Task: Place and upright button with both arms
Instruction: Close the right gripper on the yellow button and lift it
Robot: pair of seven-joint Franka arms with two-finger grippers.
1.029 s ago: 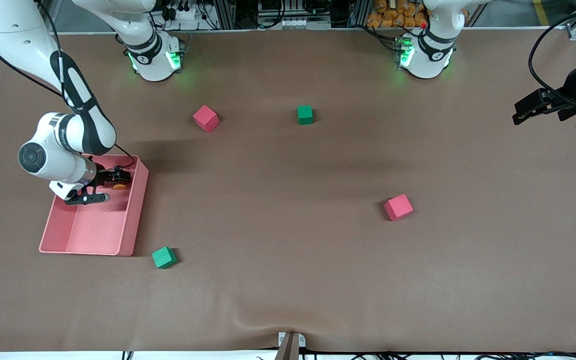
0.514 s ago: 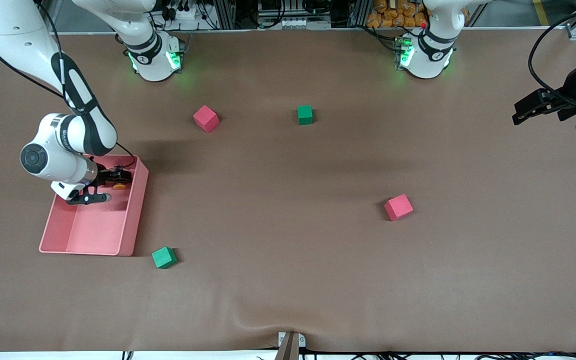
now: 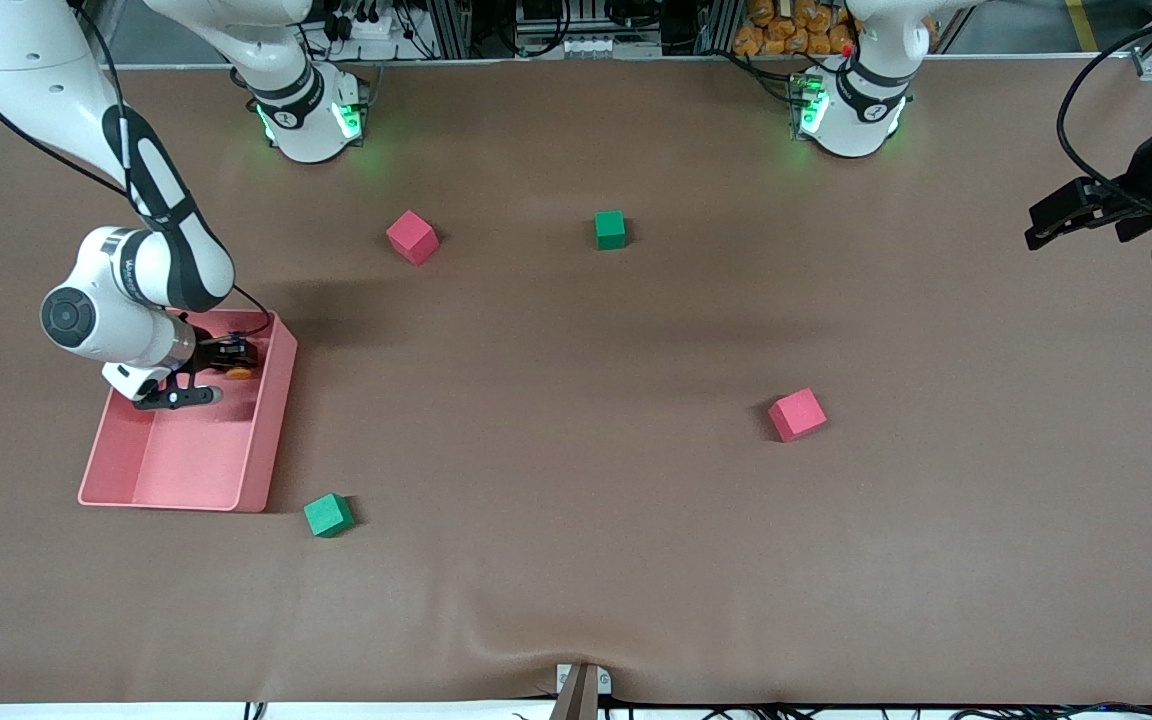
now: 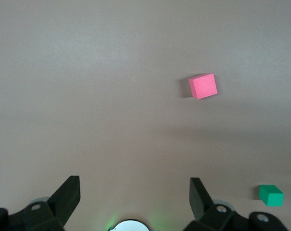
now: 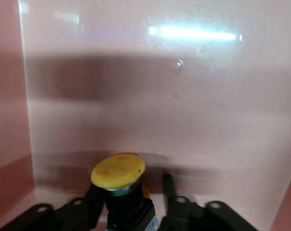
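The button stands upright, orange cap up, in the pink tray at the right arm's end of the table. My right gripper is low in the tray with its fingers on either side of the button. In the right wrist view the button sits between the fingers. One finger is against its black body and a strip of tray floor shows between the body and the other, so the gripper is open. My left gripper waits, open and empty, in the air over the left arm's end of the table; its wrist view shows a red cube and a green cube on the table.
A red cube and a green cube lie toward the bases. Another red cube lies mid-table toward the left arm's end. A green cube lies just past the tray's corner, nearer the front camera.
The right arm's wrist has shifted slightly toward the table's middle. The button has stayed in the same spot in the tray. The left arm has not moved.
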